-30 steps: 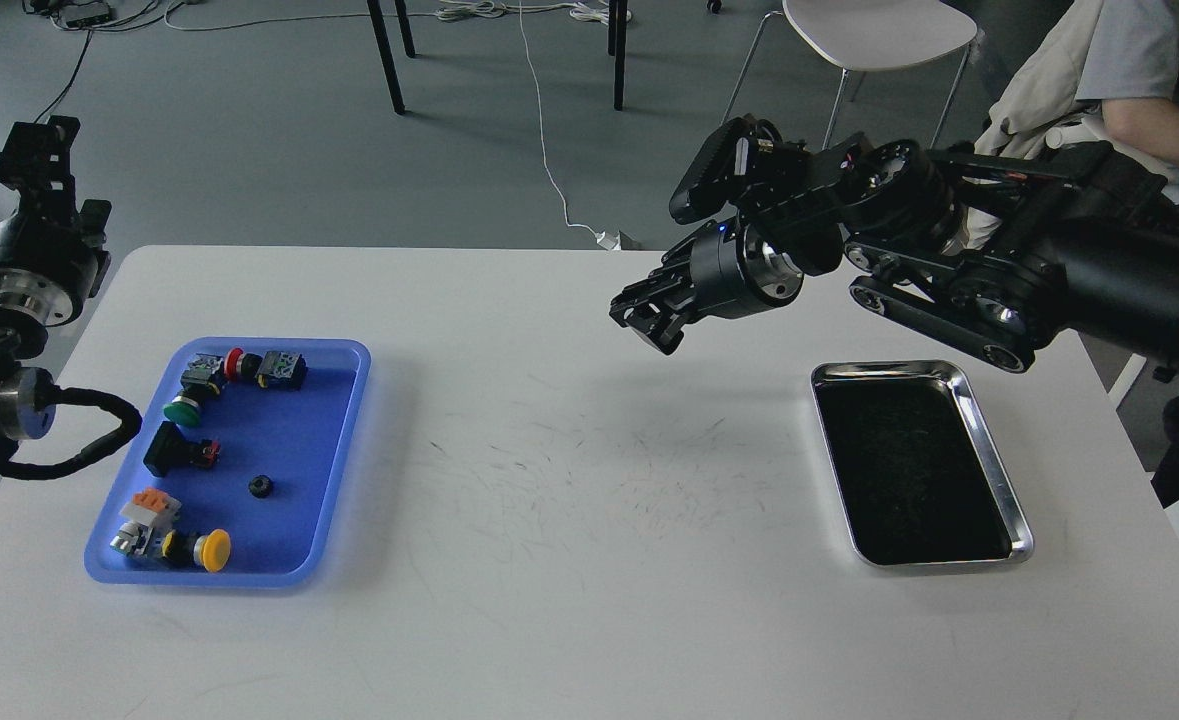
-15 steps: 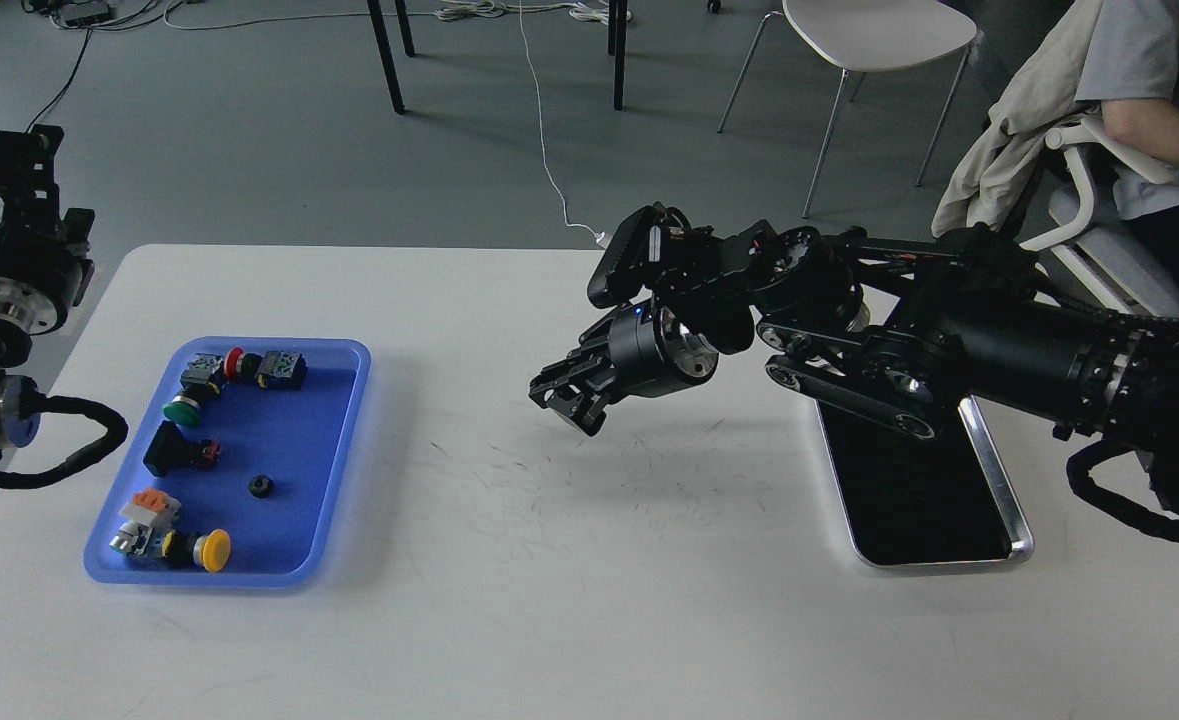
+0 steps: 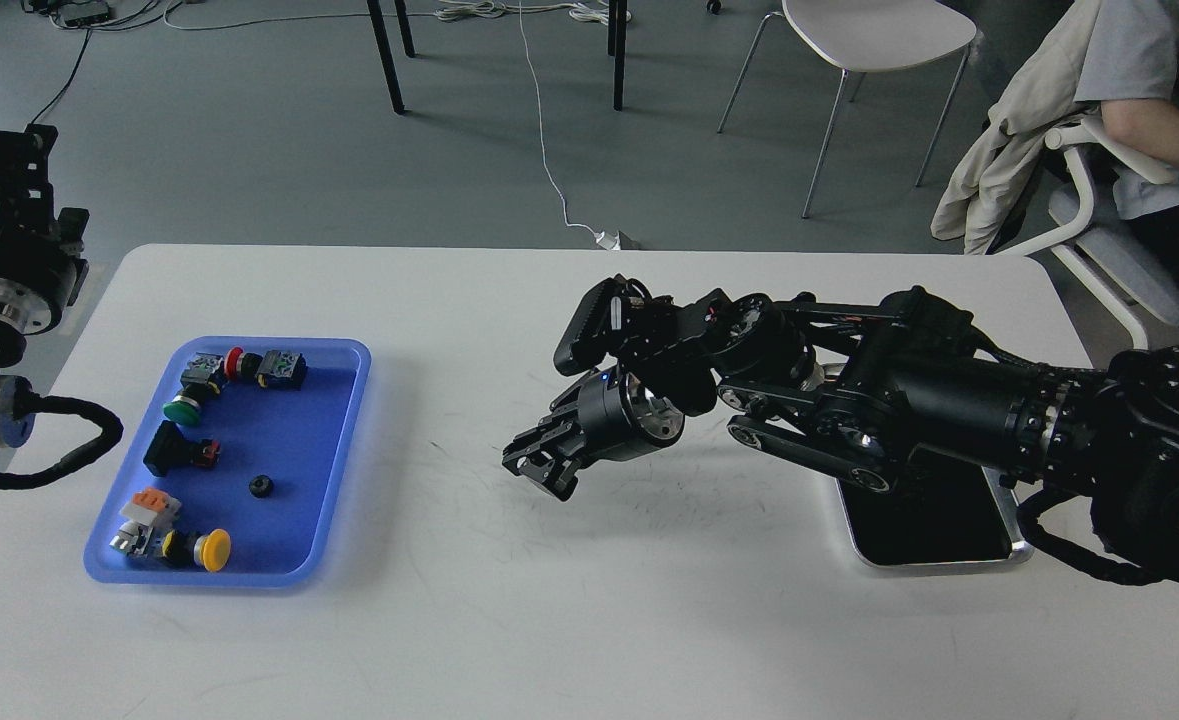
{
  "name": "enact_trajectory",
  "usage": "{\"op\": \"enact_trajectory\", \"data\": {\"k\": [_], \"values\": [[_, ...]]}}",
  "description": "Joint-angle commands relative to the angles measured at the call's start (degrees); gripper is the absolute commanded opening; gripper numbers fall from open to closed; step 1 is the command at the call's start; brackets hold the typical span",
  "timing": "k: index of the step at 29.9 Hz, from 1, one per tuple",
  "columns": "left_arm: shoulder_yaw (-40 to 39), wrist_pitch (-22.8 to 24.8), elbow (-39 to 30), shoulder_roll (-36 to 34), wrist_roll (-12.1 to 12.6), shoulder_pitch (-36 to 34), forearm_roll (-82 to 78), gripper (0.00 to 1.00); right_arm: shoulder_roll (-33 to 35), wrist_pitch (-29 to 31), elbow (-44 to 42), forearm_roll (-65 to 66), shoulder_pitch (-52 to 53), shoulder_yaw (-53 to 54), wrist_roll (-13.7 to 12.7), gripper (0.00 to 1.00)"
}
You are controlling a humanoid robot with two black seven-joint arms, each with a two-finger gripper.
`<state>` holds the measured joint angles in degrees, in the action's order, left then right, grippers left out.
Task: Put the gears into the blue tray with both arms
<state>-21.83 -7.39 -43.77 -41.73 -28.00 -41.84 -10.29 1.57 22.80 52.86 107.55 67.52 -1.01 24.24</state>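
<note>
The blue tray (image 3: 353,400) lies on the left of the white table. One small black gear (image 3: 260,486) rests on its floor, right of centre. My right arm reaches in from the right, and its gripper (image 3: 534,470) hangs low over the table's middle, well right of the tray. Its fingers are dark and close together, so I cannot tell whether they hold anything. My left arm stands off the table's left edge with its gripper (image 3: 11,160) raised over the floor, too dark to read.
Several push-button switches lie in the blue tray: a red one (image 3: 234,362), a green one (image 3: 180,410), a yellow one (image 3: 213,549). A steel tray (image 3: 949,556) with a dark inside sits at the right, partly under my right arm. A seated person (image 3: 1149,90) and a chair (image 3: 874,40) are beyond the table.
My right arm has swung left and down from over the table's far side to low over the table's middle. My left arm has drawn back slightly to the left. The gear in the tray has not moved.
</note>
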Motion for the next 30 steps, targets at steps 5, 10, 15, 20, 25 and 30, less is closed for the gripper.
{"op": "enact_trajectory", "data": {"k": [5,10,15,20,25,30], "values": [[-0.05,0.10,0.00,-0.46,0.00,0.00,0.00,0.97,-1.57,-0.03,-3.20,0.11,-1.34,-1.90,0.20,0.01],[-0.14,0.54,0.00,-0.54,0.00,0.00,0.00,0.97,-1.57,-0.03,-4.69,0.11,-2.04,-1.98,0.28,0.01],[-0.32,0.54,0.00,-0.54,0.00,0.00,0.00,0.97,-1.57,-0.03,-5.84,0.11,-3.27,-2.07,0.29,0.01],[-0.32,0.54,0.00,-0.55,0.00,0.00,0.00,0.97,-1.57,-0.03,-6.27,0.11,-3.36,-2.16,0.29,0.01],[-0.32,0.54,0.00,-0.54,0.00,0.09,0.00,0.97,-1.57,-0.03,-8.03,0.11,-3.80,-2.07,0.29,0.01],[-0.32,0.54,0.00,-0.63,0.00,0.09,0.00,0.97,-1.57,-0.91,-10.58,0.11,-4.33,-1.98,0.29,0.01]]}}
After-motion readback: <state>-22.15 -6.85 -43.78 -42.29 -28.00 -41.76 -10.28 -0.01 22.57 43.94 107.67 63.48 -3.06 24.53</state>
